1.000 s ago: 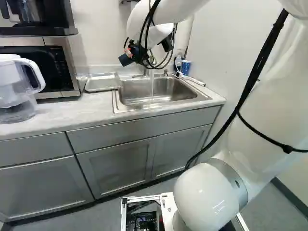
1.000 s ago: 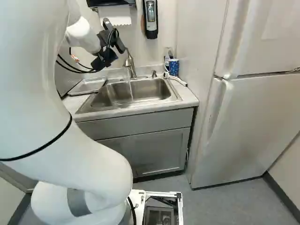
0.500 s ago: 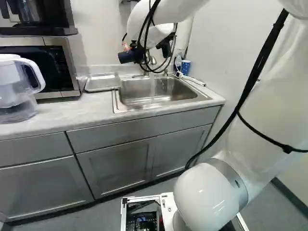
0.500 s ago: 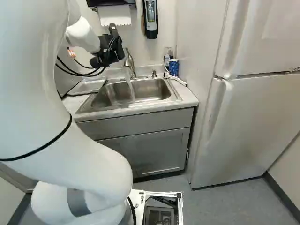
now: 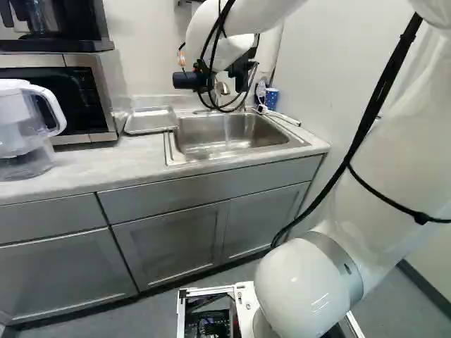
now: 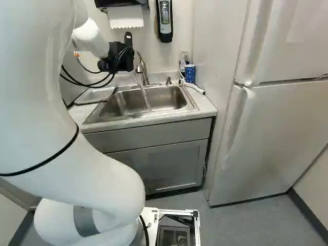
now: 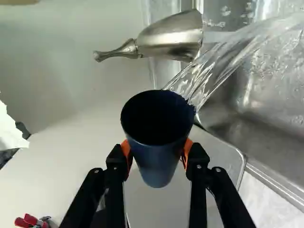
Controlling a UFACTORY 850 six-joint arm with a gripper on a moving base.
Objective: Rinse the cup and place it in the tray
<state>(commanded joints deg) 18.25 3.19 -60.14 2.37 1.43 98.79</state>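
Observation:
My gripper (image 6: 117, 58) is above the left side of the sink (image 6: 154, 98), close to the faucet (image 6: 142, 69). In the wrist view the gripper (image 7: 157, 148) is shut on a dark blue cup (image 7: 158, 167), orange pads against opposite sides. The cup's mouth faces the wrist camera; its inside is too dark to make out. Clear water (image 7: 209, 69) streams between the cup's far rim and the sink basin (image 7: 270, 116). The metal tray (image 5: 150, 120) lies on the counter left of the sink; in the wrist view it shows beyond the cup and fingers.
A blue patterned mug (image 6: 190, 74) stands behind the sink's right corner, by a white hose-like thing (image 5: 283, 119). A water pitcher (image 5: 25, 134) and microwave (image 5: 60, 98) are left of the tray. The fridge (image 6: 271, 138) stands right of the cabinet; a dispenser (image 6: 164, 20) hangs above.
The gripper has rotated near the faucet, with the arm otherwise nearly still. The water fell almost straight down before; now it slants toward the sink's right side. The base has not moved.

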